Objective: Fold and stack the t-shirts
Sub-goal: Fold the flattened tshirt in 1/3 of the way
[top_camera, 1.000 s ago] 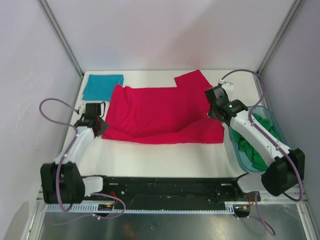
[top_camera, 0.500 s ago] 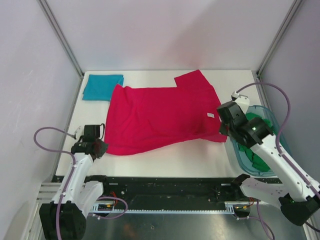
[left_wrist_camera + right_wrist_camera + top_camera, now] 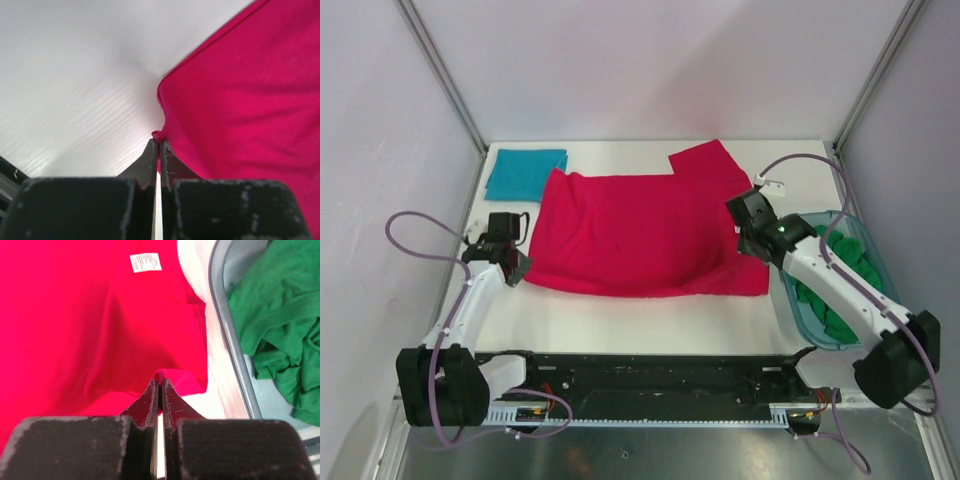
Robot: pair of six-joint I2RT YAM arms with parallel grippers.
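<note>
A crimson-red t-shirt (image 3: 640,230) lies spread across the middle of the white table. My left gripper (image 3: 518,266) is shut on a pinch of its near left corner (image 3: 159,135), and the cloth (image 3: 240,110) runs off to the right. At the shirt's right edge my right gripper (image 3: 752,243) is shut on a small fold of red cloth (image 3: 172,375). The red shirt's white label (image 3: 145,262) faces up. A folded teal-blue t-shirt (image 3: 525,172) lies at the far left corner. The bright green t-shirt (image 3: 835,285) is crumpled in a tub.
The see-through blue-green plastic tub (image 3: 868,238) stands at the table's right edge, close beside my right arm, and its rim (image 3: 227,325) runs just right of the red cloth. Enclosure walls and metal posts bound the table on three sides.
Half a second ago both grippers were nearer the front edge with the red cloth pulled that way. They have since moved back toward the far side, still holding it, and the near hem lies straighter.
</note>
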